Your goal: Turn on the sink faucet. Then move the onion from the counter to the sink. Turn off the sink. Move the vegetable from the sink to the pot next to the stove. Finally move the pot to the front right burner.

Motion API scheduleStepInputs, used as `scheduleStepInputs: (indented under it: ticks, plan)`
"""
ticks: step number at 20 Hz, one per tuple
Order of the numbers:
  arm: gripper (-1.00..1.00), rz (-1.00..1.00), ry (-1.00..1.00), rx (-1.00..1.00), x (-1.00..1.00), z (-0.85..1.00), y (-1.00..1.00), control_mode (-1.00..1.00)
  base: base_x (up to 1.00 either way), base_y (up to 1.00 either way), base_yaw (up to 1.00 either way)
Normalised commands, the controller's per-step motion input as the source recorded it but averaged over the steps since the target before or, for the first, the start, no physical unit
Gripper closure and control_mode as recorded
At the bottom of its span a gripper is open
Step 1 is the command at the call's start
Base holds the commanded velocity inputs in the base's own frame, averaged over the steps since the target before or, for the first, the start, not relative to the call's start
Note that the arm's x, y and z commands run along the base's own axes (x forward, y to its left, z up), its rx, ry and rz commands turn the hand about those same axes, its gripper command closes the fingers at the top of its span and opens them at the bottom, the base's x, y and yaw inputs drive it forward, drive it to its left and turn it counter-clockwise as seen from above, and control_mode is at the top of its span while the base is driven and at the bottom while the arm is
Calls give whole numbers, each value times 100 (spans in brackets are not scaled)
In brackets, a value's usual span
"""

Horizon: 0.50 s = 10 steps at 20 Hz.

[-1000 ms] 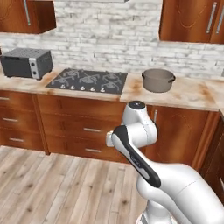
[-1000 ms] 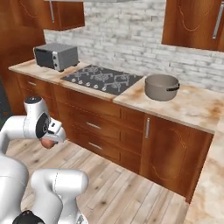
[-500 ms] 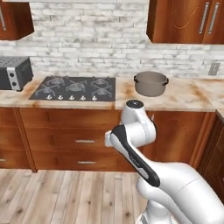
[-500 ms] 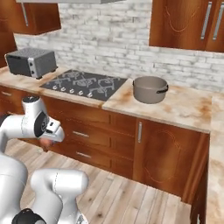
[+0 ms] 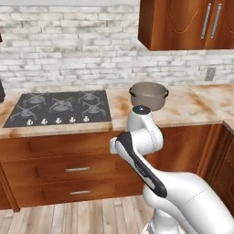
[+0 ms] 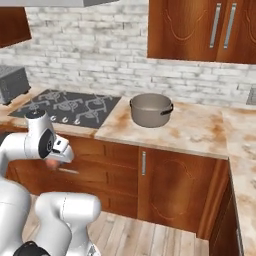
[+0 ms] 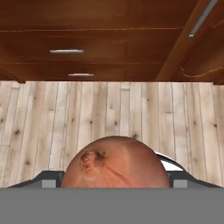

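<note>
- Wood floor (image 7: 113,113) w/ cabinet drawers is seen behind.
- Onion (image 7: 114,162) is gripped btwn fingers (image 7: 48,178), spread wide.
- Prob light, firm, slick skin; best held across its middle.

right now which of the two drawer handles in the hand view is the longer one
The upper drawer handle, longer and brighter; the other drawer handle below it is shorter and dimmer.

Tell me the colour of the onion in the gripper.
Reddish-orange onion, seen best in the hand view.
</note>
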Motion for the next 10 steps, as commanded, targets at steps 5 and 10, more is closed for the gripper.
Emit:
scheduleStepInputs:
  ticks: [5,10]
  plan:
    - [100,0,0,0,0,0,0,100,67,4,-21]
    - [100,0,0,0,0,0,0,100,61,3,-20]
